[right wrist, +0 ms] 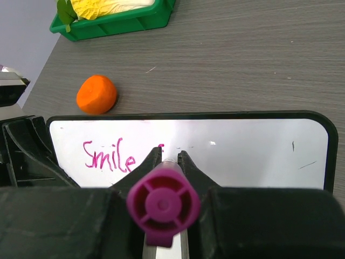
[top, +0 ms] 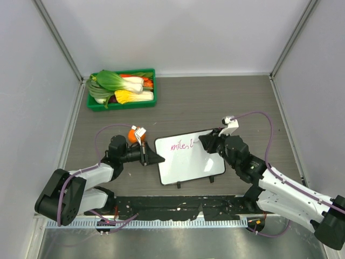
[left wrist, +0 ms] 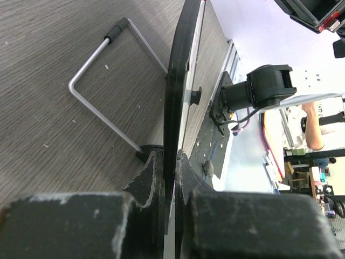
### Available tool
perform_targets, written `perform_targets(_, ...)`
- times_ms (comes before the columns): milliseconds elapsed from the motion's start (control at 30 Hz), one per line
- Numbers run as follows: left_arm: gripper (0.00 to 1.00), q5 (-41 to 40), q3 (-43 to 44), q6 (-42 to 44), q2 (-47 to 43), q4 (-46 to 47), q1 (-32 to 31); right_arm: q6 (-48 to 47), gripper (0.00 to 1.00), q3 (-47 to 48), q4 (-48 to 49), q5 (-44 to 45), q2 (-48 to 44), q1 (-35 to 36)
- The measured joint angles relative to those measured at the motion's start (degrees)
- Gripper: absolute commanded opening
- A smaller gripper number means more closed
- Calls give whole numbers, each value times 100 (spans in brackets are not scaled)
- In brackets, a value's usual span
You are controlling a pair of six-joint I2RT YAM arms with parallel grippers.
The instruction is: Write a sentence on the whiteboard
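At table centre, near your arm bases, the whiteboard sits between both grippers.

Progress: the sentence is only begun. "Smile" is legible in magenta at the upper left, with one short further stroke beside the pen tip. The rest of that line and the whole lower half of the board are bare, so I judge most of the writing is yet to be done.

Grips: your left gripper is clamped tight on the board's black left frame, steadying it. Your right gripper is closed around the magenta marker, with the tip at the board just right of "Smile".

Clearance: you have bare white rightward up to the rounded frame. The orange lies just beyond the far left corner, near the left wrist. The green tray of vegetables stands well apart at the far left.
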Motion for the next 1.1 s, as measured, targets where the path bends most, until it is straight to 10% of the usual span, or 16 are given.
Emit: perform_targets(1100, 0, -17, 0, 4, -31, -28, 0, 192, 1, -348, -7, -177, -420, 0)
